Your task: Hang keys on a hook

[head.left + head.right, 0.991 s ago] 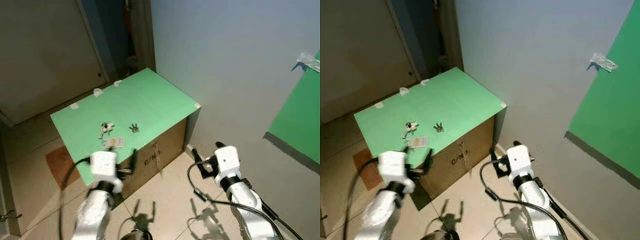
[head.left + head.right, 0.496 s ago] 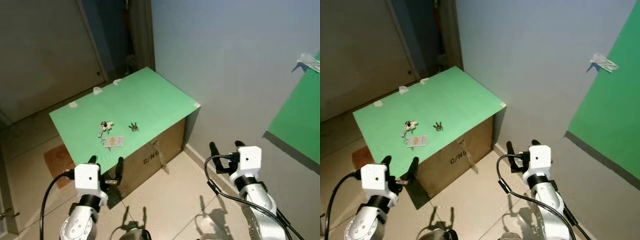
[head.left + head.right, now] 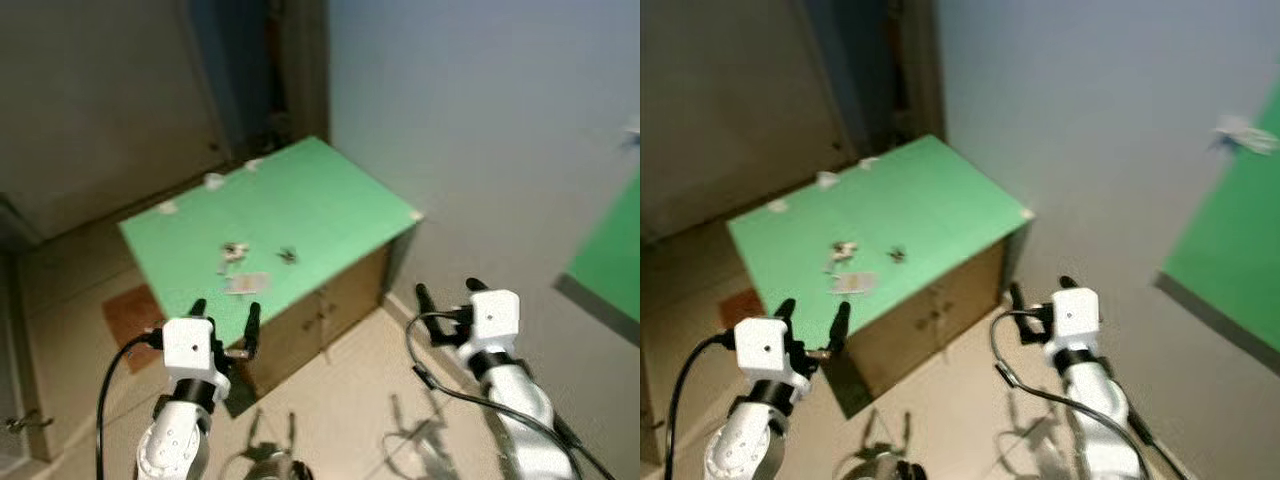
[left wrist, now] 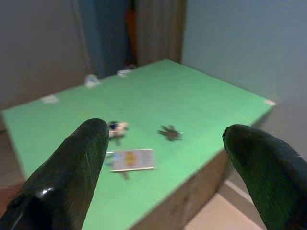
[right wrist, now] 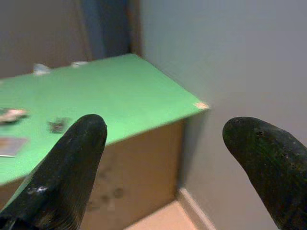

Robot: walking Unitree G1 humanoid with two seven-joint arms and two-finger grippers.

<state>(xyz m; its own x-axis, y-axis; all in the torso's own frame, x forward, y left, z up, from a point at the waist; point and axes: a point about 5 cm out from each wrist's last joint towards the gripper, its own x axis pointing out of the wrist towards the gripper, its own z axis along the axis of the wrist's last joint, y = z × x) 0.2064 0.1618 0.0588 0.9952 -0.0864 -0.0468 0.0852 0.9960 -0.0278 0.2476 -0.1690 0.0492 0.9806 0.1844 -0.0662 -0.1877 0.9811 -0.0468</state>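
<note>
Task barely started from what I see: nothing picked up, nothing hung. Head views are blurred. I have the left tool [image 3: 224, 322] raised in front of the near edge of the green surface [image 3: 330, 195], fingers spread wide, nothing between them. Right tool [image 3: 443, 296] is up too, right of the box, near the grey wall [image 3: 480, 120], fingers also spread and empty. Keys [image 4: 168, 132] lie on the surface, toward the near left part, well apart from both tools; a second small bunch [image 4: 116, 128] sits just left of them, and a white tag or card [image 4: 130, 159] lies nearer, just beside that bunch. Can't tell which bunch is the target, too blurred. The surface is a green sheet over a cardboard box [image 3: 330, 315] on the tiled floor [image 3: 350, 410]. No hook that I can make out; a green panel [image 3: 1230, 260] is on the wall at far right with something pale taped at its top. Left to do, my guess: close in on the surface, grasp keys, find hook, hang them.
</note>
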